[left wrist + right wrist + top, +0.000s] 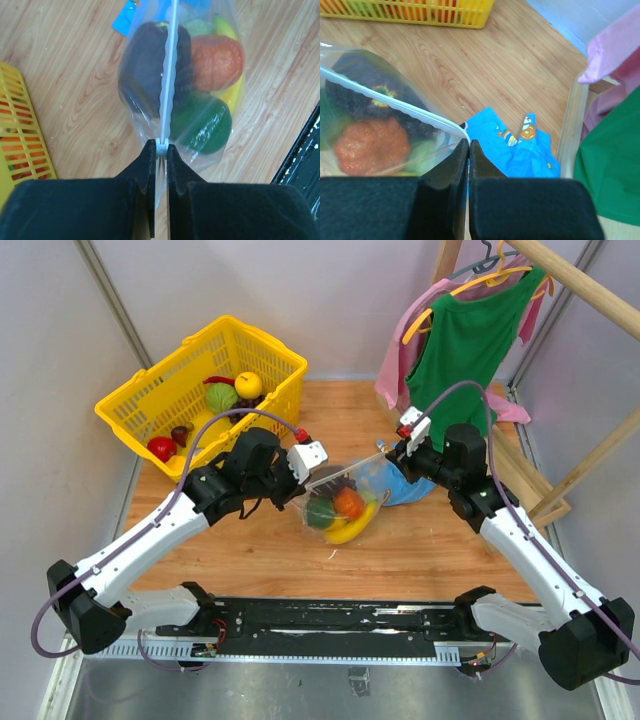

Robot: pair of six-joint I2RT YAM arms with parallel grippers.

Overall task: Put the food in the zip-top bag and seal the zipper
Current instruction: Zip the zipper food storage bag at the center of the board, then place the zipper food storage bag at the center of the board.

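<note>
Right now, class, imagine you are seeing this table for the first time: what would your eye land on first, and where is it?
Mid-table, a clear plastic zip-top bag stuffed with toy food in orange, green, purple and yellow hangs between the left gripper and the right gripper, each pinching one end of its pale zipper strip. A bright yellow mesh basket sits far left; a green shirt hangs far right.
</note>
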